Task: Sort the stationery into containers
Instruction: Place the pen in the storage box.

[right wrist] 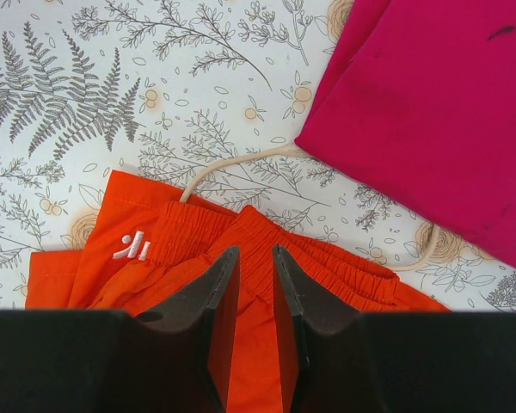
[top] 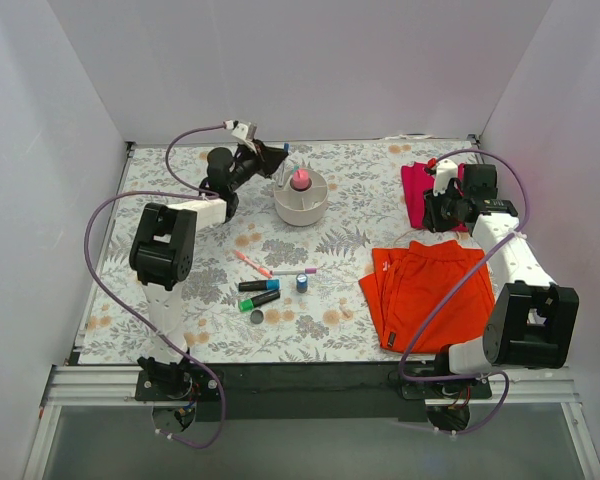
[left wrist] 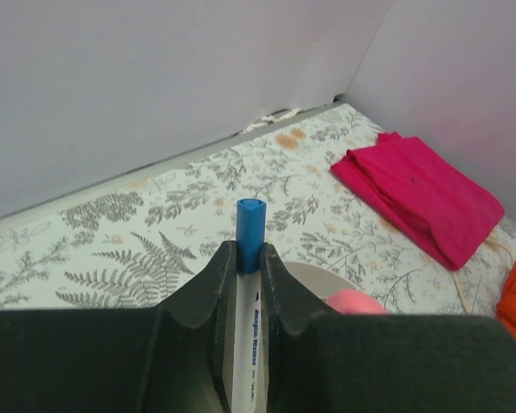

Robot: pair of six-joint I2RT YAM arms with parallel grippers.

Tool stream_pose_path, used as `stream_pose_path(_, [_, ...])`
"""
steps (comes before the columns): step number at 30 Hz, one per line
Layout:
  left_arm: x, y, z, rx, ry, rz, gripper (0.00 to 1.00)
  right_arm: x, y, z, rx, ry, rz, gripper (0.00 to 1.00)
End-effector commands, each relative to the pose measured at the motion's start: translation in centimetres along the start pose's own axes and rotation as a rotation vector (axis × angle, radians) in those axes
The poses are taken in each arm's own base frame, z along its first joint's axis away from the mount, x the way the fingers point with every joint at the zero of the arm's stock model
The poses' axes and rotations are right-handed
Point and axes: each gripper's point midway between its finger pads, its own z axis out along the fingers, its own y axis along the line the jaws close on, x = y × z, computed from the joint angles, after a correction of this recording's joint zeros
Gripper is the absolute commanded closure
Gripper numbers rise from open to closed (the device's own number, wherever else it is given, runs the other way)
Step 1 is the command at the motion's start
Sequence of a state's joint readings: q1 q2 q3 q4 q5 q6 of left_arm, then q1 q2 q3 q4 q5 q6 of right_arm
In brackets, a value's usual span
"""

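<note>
My left gripper is shut on a thin white pen with a blue cap and holds it up just left of the round off-white bowl. In the left wrist view the gripper has the bowl's rim just past it. A pink-capped bottle stands in the bowl. On the table lie an orange-pink pen, a blue-capped marker, a green-capped marker, a thin white pen and a small blue cylinder. My right gripper is narrowly open and empty, above the orange cloth.
A folded magenta cloth lies at the back right and the orange cloth lies in front of it. A pale cord runs between them. A small dark cap lies near the markers. White walls enclose the table.
</note>
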State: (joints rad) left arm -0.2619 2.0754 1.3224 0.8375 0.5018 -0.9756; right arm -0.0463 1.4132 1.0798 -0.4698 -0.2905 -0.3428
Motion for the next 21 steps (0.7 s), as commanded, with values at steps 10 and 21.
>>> stream_pose_path(10, [-2.9,-1.4,-0.5,0.033,0.046,0.049,0.36,-1.2,0.0,-0.6,0.0,-0.056,-0.01,0.67])
stream_pose_path(21, [-7.4,-13.0,-13.0,0.357,0.348,0.357,0.32,-2.1,1.2,0.5,-0.118,-0.099,-0.115,0.66])
